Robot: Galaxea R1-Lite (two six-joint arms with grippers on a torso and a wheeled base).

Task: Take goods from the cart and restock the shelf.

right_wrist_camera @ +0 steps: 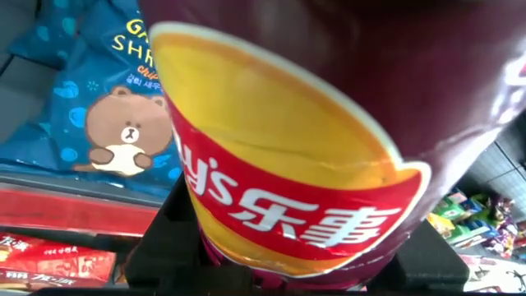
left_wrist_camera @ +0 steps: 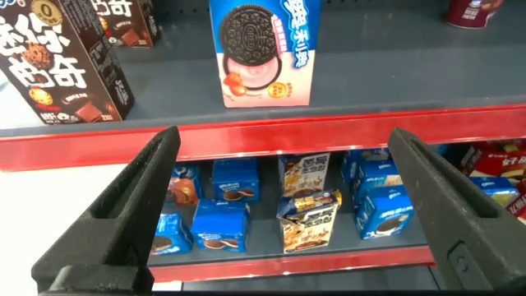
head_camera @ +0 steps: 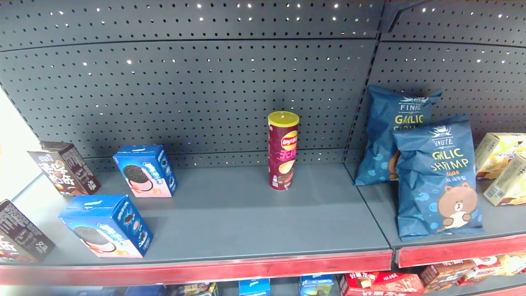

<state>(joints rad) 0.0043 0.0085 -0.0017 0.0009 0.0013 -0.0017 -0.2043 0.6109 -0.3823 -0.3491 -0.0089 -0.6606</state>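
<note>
A grey metal shelf [head_camera: 246, 213] with a glossy red front edge, backed by a dark panel [head_camera: 185, 94] dotted with small round holes. Restocking looks partly done. One tall chip can [head_camera: 283, 152] stands upright at the back of the shelf, near the middle, with wide bare space around it.

The right end effector [right_wrist_camera: 300, 263] is clenched around a second can [right_wrist_camera: 329, 123], held close to the wrist camera in front of the shelf. This is a smooth maroon cylinder with a yellow panel and a red band. Placing it is probably the step in hand.

The left end effector [left_wrist_camera: 283, 136] is released, its two black angular fingers [left_wrist_camera: 123, 214] spread wide and holding nothing, hanging in front of the red shelf edge.

To the left stand two blue cardboard cookie boxes [head_camera: 146, 170] and two dark brown boxes [head_camera: 65, 167], all with crisp edges. To the right, two soft, crinkly blue snack bags [head_camera: 437, 181] lean back, next to pale yellow boxes [head_camera: 503, 168].
</note>
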